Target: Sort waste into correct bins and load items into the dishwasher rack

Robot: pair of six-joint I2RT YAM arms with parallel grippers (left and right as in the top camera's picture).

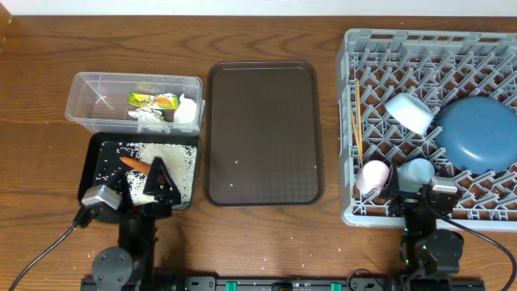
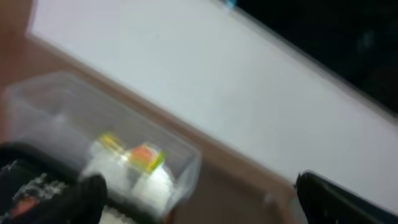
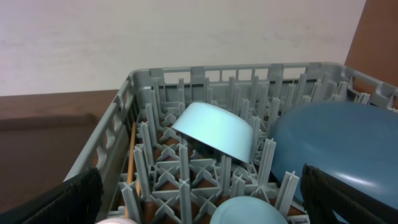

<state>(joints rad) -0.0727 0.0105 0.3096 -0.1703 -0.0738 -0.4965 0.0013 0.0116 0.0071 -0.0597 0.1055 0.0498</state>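
My left gripper (image 1: 157,179) hangs open and empty over the black tray (image 1: 91,162), which holds loose rice (image 1: 174,158) and an orange carrot (image 1: 135,163). The clear tub (image 1: 87,101) behind it holds a yellow-green wrapper (image 1: 153,100) and crumpled white paper (image 1: 188,110). The blurred left wrist view shows that tub (image 2: 37,106) and wrapper (image 2: 146,155). In the grey dishwasher rack (image 1: 420,39) are the blue bowl (image 1: 477,133), white bowl (image 1: 408,111), pinkish cup (image 1: 373,176), light blue cup (image 1: 418,170) and chopsticks (image 1: 355,121). At its near edge my right gripper (image 1: 408,194) is open and empty.
A large brown serving tray (image 1: 262,133) lies between the bins and the rack. The right wrist view looks into the rack (image 3: 186,78) at the two bowls.
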